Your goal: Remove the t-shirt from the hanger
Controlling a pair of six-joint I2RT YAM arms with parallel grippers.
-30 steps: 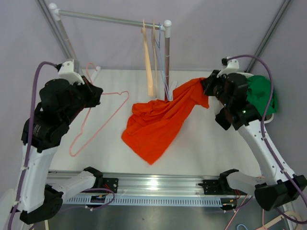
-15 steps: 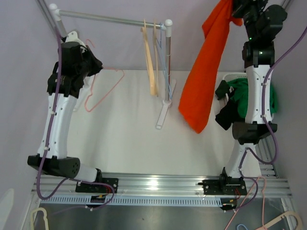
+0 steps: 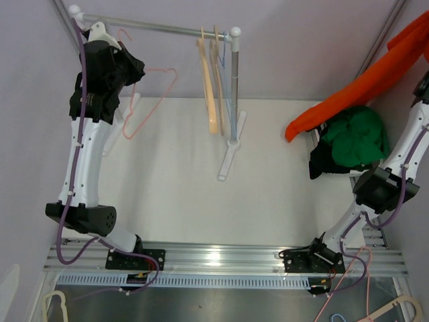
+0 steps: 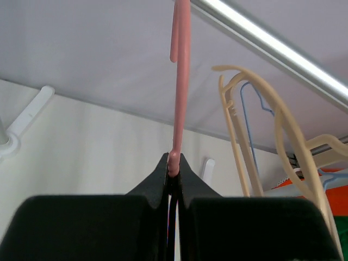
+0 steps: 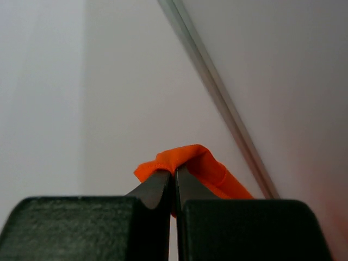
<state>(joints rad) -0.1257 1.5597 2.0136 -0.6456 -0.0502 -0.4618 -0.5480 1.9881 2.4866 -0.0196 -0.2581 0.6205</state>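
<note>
Left pincer (image 4: 173, 163) clamps the bare pink hanger (image 4: 181, 81) by the rail (image 4: 261, 39); right pincer (image 5: 175, 173) pinches the orange t-shirt (image 3: 362, 84), aloft above the green garment (image 3: 355, 137). Lower it onto that garment before releasing.

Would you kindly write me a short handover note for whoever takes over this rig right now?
Left gripper: jaws shut on the pink hanger, held up by the rail; it is unclear whether its hook is over the rail.
Right gripper: jaws shut on the orange t-shirt, raised at the right above the green cloth.
Done: the t-shirt is off the hanger.
Left: probably set the t-shirt down and park the hanger.
</note>
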